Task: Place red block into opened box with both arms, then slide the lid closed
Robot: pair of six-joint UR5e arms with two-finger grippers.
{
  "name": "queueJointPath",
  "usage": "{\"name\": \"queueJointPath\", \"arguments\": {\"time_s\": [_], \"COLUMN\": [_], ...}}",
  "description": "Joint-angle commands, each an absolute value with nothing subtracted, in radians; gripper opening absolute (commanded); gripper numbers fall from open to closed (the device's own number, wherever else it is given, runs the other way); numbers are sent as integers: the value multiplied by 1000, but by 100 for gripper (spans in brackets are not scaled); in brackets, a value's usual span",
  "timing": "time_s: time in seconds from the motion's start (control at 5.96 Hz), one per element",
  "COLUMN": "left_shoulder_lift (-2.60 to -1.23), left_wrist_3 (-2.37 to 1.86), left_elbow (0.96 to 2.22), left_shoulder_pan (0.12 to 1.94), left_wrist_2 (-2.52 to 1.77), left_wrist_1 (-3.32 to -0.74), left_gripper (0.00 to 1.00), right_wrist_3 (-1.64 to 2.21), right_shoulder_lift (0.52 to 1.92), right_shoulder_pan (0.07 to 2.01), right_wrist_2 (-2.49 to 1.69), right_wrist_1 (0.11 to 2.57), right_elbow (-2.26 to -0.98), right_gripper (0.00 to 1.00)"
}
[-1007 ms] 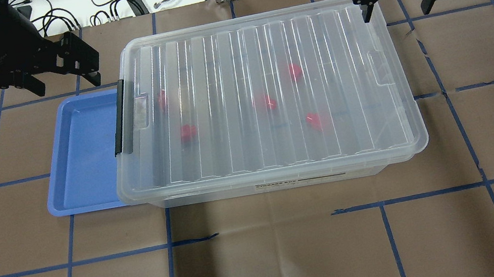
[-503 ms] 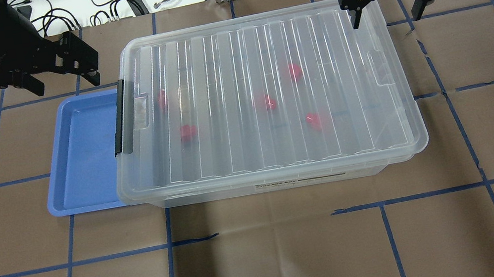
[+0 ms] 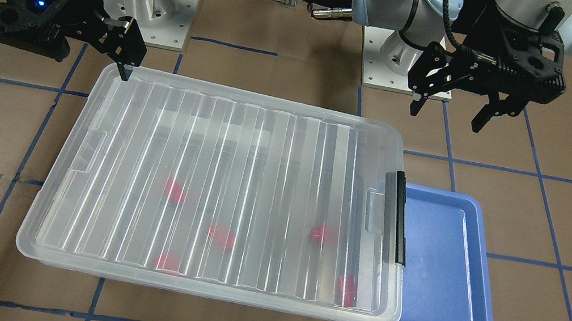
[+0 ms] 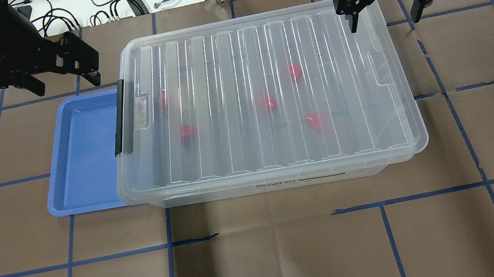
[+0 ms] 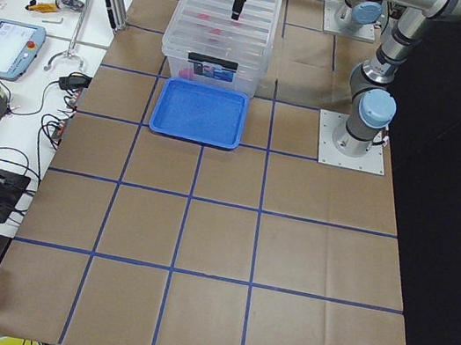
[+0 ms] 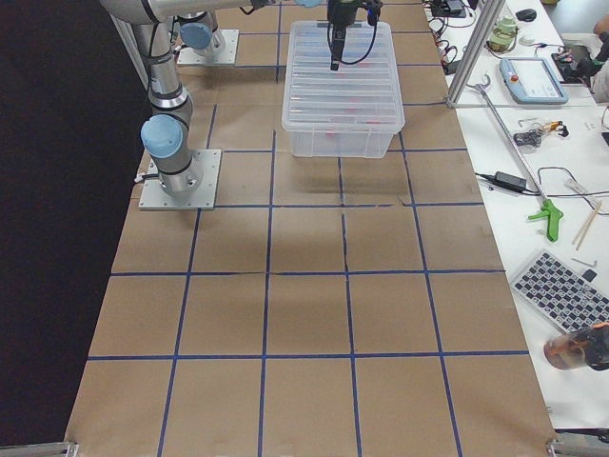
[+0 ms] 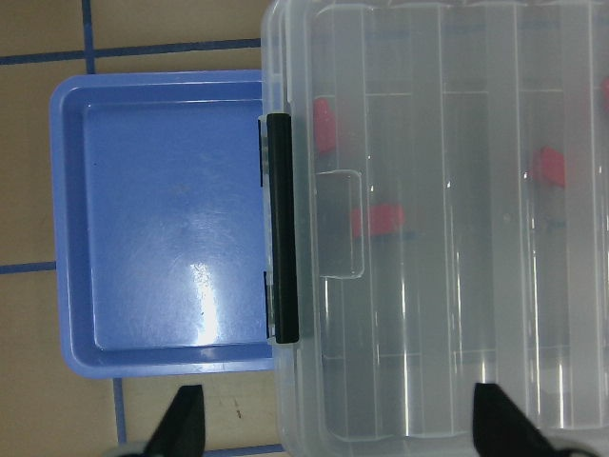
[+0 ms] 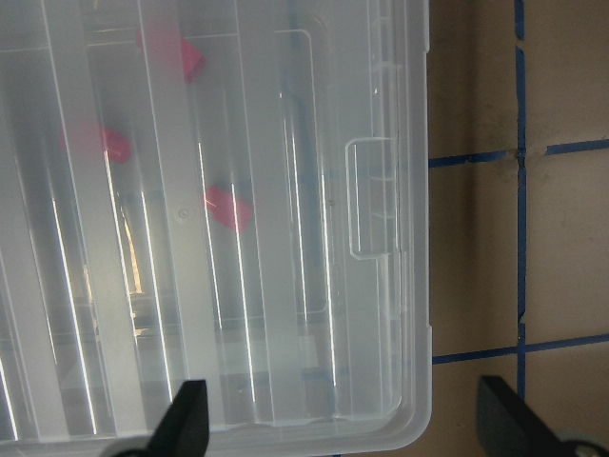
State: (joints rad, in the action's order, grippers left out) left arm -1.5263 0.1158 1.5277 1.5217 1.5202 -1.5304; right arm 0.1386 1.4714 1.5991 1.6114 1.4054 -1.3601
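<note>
The clear box [image 4: 284,183] stands mid-table with the ribbed lid [image 4: 224,62] lying over its whole top. Several red blocks show blurred through the lid, for example a red block [image 4: 294,71] and another [image 4: 188,132]. A black latch [image 4: 119,117] sits at the box's left end. My left gripper [image 4: 61,77] hovers open beyond the far left corner, holding nothing. My right gripper [image 4: 384,20] is open above the far right corner, one finger over the lid and one outside the box. Both wrist views look down on the lid's ends: the latch [image 7: 284,228] and a lid tab [image 8: 373,200].
A blue tray [image 4: 83,151], with nothing in it, lies against the box's left end, partly under the lid's edge. Cables and tools lie on the white bench beyond the far table edge. Brown paper with blue tape lines covers the table.
My right gripper has moved slightly left, still over the box's far right corner. The left gripper, box, lid and blocks have stayed put.
</note>
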Motion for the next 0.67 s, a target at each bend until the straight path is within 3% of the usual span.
{"name": "queueJointPath", "arguments": {"time_s": [0.0,0.5], "left_shoulder_lift": [-1526,-1540], "left_wrist_3": [115,115], "left_elbow": [1528,1528], "left_shoulder_pan": [1522,1523], "left_wrist_2": [1525,1525], "left_wrist_1": [-1531,-1528], "left_gripper": [98,98], "right_wrist_3": [138,138], "right_shoulder_lift": [1473,1474], "right_shoulder_pan": [1589,1589], "right_wrist_2": [1605,1605], "right_wrist_1": [1405,1404], "right_elbow": [-1361,-1361], "right_gripper": [100,100]}}
